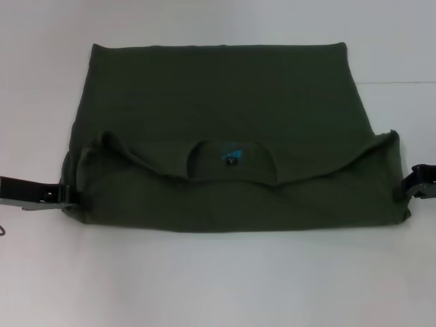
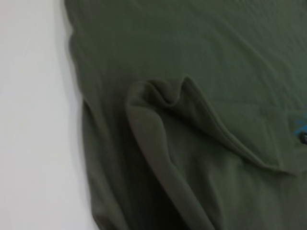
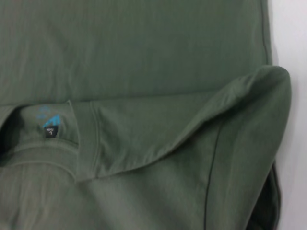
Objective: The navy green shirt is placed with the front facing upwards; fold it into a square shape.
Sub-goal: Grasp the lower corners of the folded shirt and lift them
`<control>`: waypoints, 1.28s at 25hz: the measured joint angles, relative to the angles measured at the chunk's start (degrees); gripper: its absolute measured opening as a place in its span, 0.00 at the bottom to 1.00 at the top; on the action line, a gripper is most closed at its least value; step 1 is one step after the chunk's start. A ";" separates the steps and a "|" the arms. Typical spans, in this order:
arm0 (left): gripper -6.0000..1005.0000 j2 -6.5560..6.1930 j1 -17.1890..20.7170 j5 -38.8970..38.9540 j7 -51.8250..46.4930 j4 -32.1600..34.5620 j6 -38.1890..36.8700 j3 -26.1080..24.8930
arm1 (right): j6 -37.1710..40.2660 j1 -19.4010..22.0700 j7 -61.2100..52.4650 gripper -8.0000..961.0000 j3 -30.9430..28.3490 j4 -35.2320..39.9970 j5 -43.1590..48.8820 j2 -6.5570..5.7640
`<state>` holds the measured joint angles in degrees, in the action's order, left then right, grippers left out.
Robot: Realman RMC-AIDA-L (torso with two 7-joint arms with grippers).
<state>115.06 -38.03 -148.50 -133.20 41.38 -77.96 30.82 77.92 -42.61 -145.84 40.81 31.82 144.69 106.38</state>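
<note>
**Folded olive shirt lies flat between two pincers at its near corners**

The dark olive-green cotton short-sleeved shirt (image 1: 225,129) lies on the plain white surface (image 1: 218,279) in the middle of the head view, already folded into a wide, roughly rectangular block. Its far edge is a straight fold line; its near edge is straight too. Across the near half a second layer of cloth is turned over the first, and its curved, wavy edge runs from one near corner to the other. In the middle of that edge the round collar opening (image 1: 230,162) gapes, showing the blue print (image 1: 234,154) and a small dark tag (image 1: 231,161) inside. No chest lettering shows; only plain green cloth faces up.

The left pincer (image 1: 67,197), black, sits low on the surface at the shirt's near left corner, touching the cloth edge; whether its fingers are apart or closed on the fabric I cannot tell. The right pincer (image 1: 417,182), also black, is at the near right corner, right against the bunched fabric, and its state cannot be told either.

The left wrist view shows a raised, rolled ridge of cloth (image 2: 158,143) beside the white surface. The right wrist view shows the collar rib (image 3: 86,143), the tag and the turned-over corner (image 3: 259,110).
</note>
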 joint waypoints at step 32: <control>0.06 -1.09 0.05 -13.60 4.40 6.36 -39.69 4.85 | 26.45 0.67 6.77 0.03 8.58 0.97 6.62 -0.90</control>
<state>113.97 -37.98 -162.10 -128.80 47.74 -117.65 35.67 104.37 -41.93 -139.07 49.39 32.79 151.31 105.48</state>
